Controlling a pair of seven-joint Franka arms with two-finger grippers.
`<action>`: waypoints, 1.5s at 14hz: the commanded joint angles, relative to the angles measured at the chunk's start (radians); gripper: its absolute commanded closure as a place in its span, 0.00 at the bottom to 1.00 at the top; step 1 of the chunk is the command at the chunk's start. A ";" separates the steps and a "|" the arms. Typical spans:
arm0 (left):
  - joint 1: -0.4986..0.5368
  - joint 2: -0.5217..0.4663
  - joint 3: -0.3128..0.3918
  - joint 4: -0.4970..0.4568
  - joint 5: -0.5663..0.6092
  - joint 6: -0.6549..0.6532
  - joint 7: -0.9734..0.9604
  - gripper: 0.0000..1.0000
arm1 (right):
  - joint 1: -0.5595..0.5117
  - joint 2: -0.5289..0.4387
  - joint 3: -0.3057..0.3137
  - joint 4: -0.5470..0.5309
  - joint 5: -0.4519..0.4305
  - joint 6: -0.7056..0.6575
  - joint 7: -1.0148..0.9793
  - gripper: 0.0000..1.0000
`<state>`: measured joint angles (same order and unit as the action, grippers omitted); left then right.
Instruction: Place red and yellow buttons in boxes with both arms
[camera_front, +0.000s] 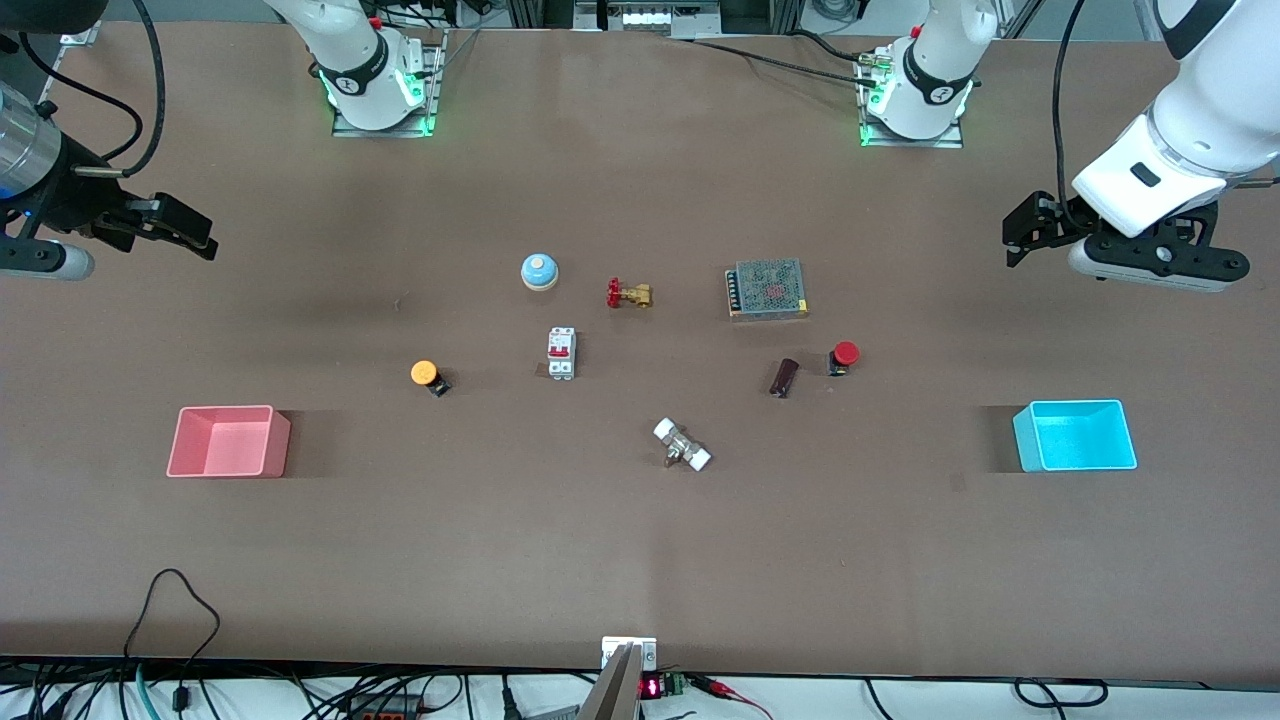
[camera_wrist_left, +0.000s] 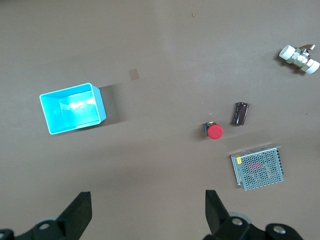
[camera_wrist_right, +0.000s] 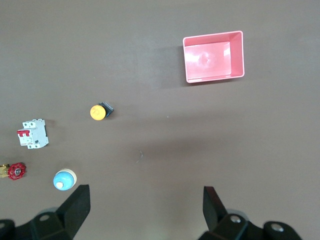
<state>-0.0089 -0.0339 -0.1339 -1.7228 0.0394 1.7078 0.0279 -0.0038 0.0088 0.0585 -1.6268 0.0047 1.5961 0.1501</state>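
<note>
The red button (camera_front: 845, 355) stands on the table near a grey mesh unit; it also shows in the left wrist view (camera_wrist_left: 214, 131). The yellow button (camera_front: 427, 374) stands nearer the right arm's end and shows in the right wrist view (camera_wrist_right: 98, 111). The pink box (camera_front: 228, 441) (camera_wrist_right: 213, 56) is empty at the right arm's end. The cyan box (camera_front: 1075, 440) (camera_wrist_left: 72, 108) is empty at the left arm's end. My left gripper (camera_front: 1015, 240) (camera_wrist_left: 148, 212) is open and empty, high over bare table. My right gripper (camera_front: 200, 238) (camera_wrist_right: 146, 207) is open and empty, high over bare table.
In the middle of the table are a blue dome bell (camera_front: 539, 271), a brass valve with a red handwheel (camera_front: 629, 294), a grey mesh-topped unit (camera_front: 768, 289), a white circuit breaker (camera_front: 561, 353), a dark brown cylinder (camera_front: 785, 377) and a white-ended fitting (camera_front: 682, 445).
</note>
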 joint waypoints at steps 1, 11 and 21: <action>0.000 0.002 -0.006 0.020 0.017 -0.022 -0.006 0.00 | 0.008 0.013 0.001 0.024 -0.012 -0.027 0.002 0.00; -0.002 0.026 -0.006 0.022 0.016 -0.037 -0.010 0.00 | 0.008 0.048 0.004 0.027 -0.006 -0.025 -0.004 0.00; -0.086 0.327 -0.041 0.002 -0.026 0.111 -0.206 0.00 | 0.128 0.197 0.009 -0.028 -0.009 0.151 0.267 0.00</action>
<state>-0.0829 0.2451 -0.1720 -1.7307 0.0298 1.7759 -0.1290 0.1081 0.1778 0.0676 -1.6352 0.0040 1.6825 0.3497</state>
